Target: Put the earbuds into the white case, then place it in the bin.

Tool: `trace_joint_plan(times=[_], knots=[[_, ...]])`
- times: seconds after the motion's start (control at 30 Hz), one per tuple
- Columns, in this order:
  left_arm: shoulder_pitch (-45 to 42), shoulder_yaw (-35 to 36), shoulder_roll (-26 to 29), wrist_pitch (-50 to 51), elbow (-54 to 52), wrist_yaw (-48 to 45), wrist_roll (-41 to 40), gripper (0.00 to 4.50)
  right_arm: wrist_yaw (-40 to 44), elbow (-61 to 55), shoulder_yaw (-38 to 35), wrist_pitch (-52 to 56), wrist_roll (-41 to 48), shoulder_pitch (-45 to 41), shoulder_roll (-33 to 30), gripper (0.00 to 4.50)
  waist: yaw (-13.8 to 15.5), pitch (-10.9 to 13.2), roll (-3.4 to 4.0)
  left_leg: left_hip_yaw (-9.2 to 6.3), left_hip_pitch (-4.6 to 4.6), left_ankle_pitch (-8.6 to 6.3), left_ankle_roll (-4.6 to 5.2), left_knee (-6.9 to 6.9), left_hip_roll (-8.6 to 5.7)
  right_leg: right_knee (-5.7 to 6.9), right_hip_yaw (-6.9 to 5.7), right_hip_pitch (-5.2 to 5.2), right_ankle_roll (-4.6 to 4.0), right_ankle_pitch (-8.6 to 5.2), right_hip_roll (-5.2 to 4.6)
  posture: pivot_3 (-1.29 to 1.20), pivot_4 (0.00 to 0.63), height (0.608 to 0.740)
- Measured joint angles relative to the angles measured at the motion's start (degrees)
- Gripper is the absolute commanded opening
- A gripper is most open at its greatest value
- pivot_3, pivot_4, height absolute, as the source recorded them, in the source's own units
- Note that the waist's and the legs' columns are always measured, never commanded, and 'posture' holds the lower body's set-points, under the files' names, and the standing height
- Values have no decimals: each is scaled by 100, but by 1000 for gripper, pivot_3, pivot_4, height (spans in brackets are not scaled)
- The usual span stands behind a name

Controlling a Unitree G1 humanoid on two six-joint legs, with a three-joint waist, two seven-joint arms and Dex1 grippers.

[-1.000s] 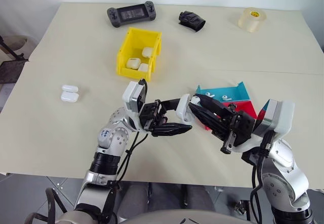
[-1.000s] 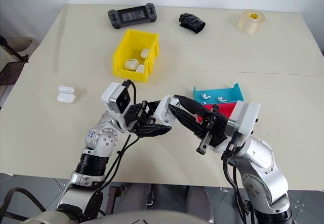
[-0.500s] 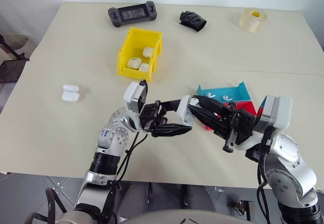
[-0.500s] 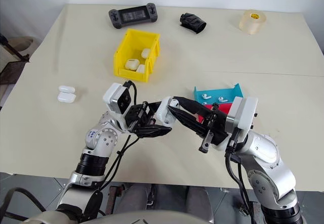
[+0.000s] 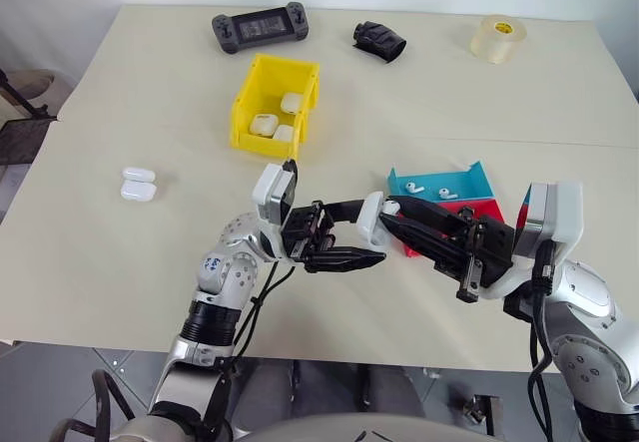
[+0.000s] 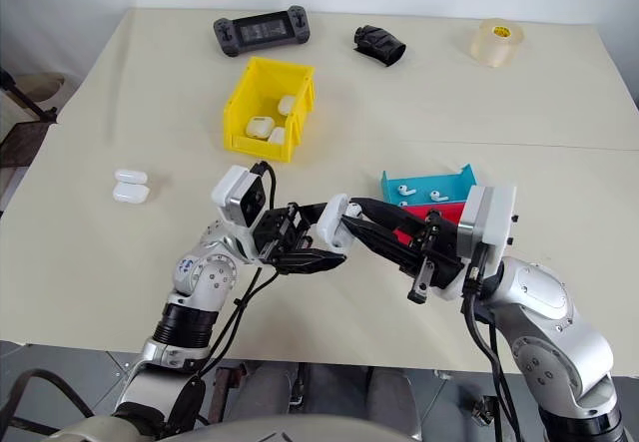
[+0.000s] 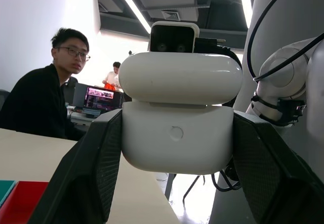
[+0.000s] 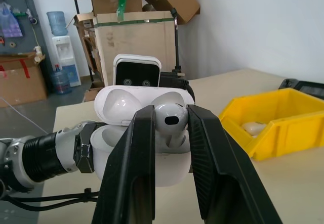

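Note:
My left gripper (image 5: 367, 232) is shut on the white case (image 7: 177, 133) and holds it above the table's front middle, with the lid hinged open. My right gripper (image 8: 170, 112) reaches in from the right and is shut on one white earbud (image 8: 169, 122). The bud's stem points down at the open case (image 8: 116, 148); I cannot tell whether it touches the socket. The yellow bin (image 5: 250, 93) stands farther back on the table, left of centre, with white cases (image 5: 263, 124) lying in it. More earbuds (image 5: 411, 189) lie in the teal tray (image 5: 469, 178).
A red tray (image 5: 479, 210) sits against the teal one, behind my right arm. One more white case lies open on the table's left. At the far edge lie a game controller (image 5: 259, 28), a black object (image 5: 378, 41) and a tape roll (image 5: 498, 38). A person (image 7: 45, 97) sits beyond the table.
My right wrist has rolled and its forearm has swung out to the right, with the fingertips staying at the case. The left gripper holds the case still.

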Motion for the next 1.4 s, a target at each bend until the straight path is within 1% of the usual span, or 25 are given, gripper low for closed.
trace_joint_plan(times=[0.2, 0.33, 0.4, 0.43, 0.5, 0.53, 0.57, 0.6, 0.67, 0.73, 0.83, 0.87, 0.9, 0.97, 1.1, 1.17, 1.23, 1.3, 1.33, 1.4], knots=[[1, -22, -27, 0, 1, 0, 33, 2817, -14, -60, -115, 212, 155, 16, -199, 578, 1, 0, -1, 0, -1, 0, 0, 0, 0, -2, -1, 0, 0, 0, 0, 0, 150, 740], [1, -14, -29, -2, 0, -1, 34, 2817, -21, -45, -90, 221, 187, -5, -179, 578, 1, 1, -1, 0, -1, 0, 0, 0, 0, -2, -1, 1, 0, 0, 0, 0, 150, 740], [1, 22, -30, -8, 0, 0, 33, 2817, -28, 2, -53, 219, 185, -57, -101, 1288, 0, 1, -1, 0, -1, 0, 0, 0, 1, -2, -2, 0, 0, 0, 1, 0, 150, 740], [0, 38, -31, -14, 0, -1, 33, 2817, -54, 32, -51, 226, 208, -65, -74, 1488, 0, 1, -1, 0, -1, 0, 0, 0, 1, -2, -2, 0, 0, 0, 1, 0, 150, 740], [0, 44, -38, -35, -1, -7, 33, 2817, -66, 58, -131, 255, 254, -28, -78, 2090, 1, 1, -1, 0, -1, 0, 0, 0, 0, -3, -2, 0, 0, 0, 0, 0, 150, 740], [0, 52, -43, -71, -2, -15, 33, 2817, -67, 67, -183, 265, 267, 15, -83, 2548, 4, 1, -1, -1, -2, 0, 0, 0, 0, -3, -2, 0, 0, 0, 0, 0, 150, 740], [0, 65, -43, -84, -2, -28, 33, 2817, -67, 75, -225, 266, 267, 55, -89, 2799, 10, 1, -1, -1, -2, 0, 0, 0, 0, -4, -3, 1, 0, 0, 0, 0, 150, 740], [0, 73, -43, -100, -2, -48, 33, 2817, -53, 72, -316, 258, 267, 123, -106, 3149, 16, 1, -1, -1, -3, 0, 0, 0, -1, -6, -4, 1, 0, 0, -1, 0, 150, 740], [-5, 84, -42, -179, -20, -86, 22, 2817, 127, 28, -626, 241, 250, 486, -273, 3805, 32, 1, -2, -3, -8, -1, 2, 0, -3, -13, -6, 3, 0, 0, -2, 0, 150, 740], [-3, 102, -6, -289, -115, -172, 0, 2817, 364, 68, -1106, 280, 243, 1107, -487, 4461, 65, 1, -2, -11, -9, -3, 6, -1, -2, -32, -18, 15, 0, 0, -1, 0, 150, 740], [93, 104, 87, -410, -136, -237, 10, 2817, 742, 246, -2083, 216, 199, 1819, -616, 4461, 46, 1, -2, 0, -4, -3, 10, -2, -1, -42, -20, 26, 2, 1, -2, 0, 150, 740], [205, 78, 95, -473, -148, -267, 14, 2817, 916, 438, -2465, 97, 33, 2116, -625, 4461, 44, 1, -2, -1, -1, -4, 11, -2, -1, -46, -23, 32, 2, 1, -2, 0, 150, 740], [288, 59, 99, -516, -149, -279, 20, 2817, 1055, 602, -2652, -4, -140, 2311, -625, 4461, 38, 1, -2, 0, 2, -4, 11, -2, -1, -46, -24, 35, 2, 1, -2, 0, 150, 740], [422, 22, 104, -583, -149, -284, 28, 2817, 1456, 977, -2895, -383, -628, 2668, -608, 4461, 27, 1, -2, 1, 4, -4, 11, -3, 1, -46, -23, 36, 2, 1, 0, 0, 150, 740], [447, -9, 111, -808, -150, -304, 89, 2817, 1990, 1639, -3107, -1157, -1313, 2854, -510, 4461, 6, 0, -1, 13, 16, -3, 12, -2, 1, -47, -13, 44, 2, 1, -1, 0, 150, 740], [513, -58, 121, -960, -146, -350, 176, 2817, 2146, 2096, -3183, -1564, -1707, 2791, -527, 4461, 5, 0, 0, 15, 20, -3, 12, -3, 1, -56, -10, 50, 2, 1, 0, 0, 150, 740], [598, -81, 130, -1042, -139, -346, 231, 2817, 2181, 2323, -3073, -1626, -1911, 2529, -662, 4461, -22, 0, 2, 20, 23, -3, 12, -3, 5, -56, -3, 49, 2, 1, 0, 0, 150, 740], [658, -112, 104, -1090, -127, -278, 254, 2817, 2122, 2321, -2827, -1336, -1880, 1889, -1012, 4461, -78, 4, 20, 36, 25, 0, 15, 0, 4, -61, 12, 49, 2, 1, -2, 0, 150, 740], [679, -141, 99, -1110, -132, -238, 260, 2817, 2037, 2292, -2612, -1029, -1843, 1426, -1271, 4461, -94, 5, 28, 35, 26, 0, 15, 3, 5, -61, 12, 50, 1, 1, -2, 0, 150, 740], [705, -206, 69, -1146, -150, -179, 278, 2817, 1954, 2222, -2298, -529, -1802, 890, -1753, 4461, -55, 7, 36, 22, 24, 1, 14, 5, 6, -58, 6, 47, 1, 1, -1, 0, 150, 740]])
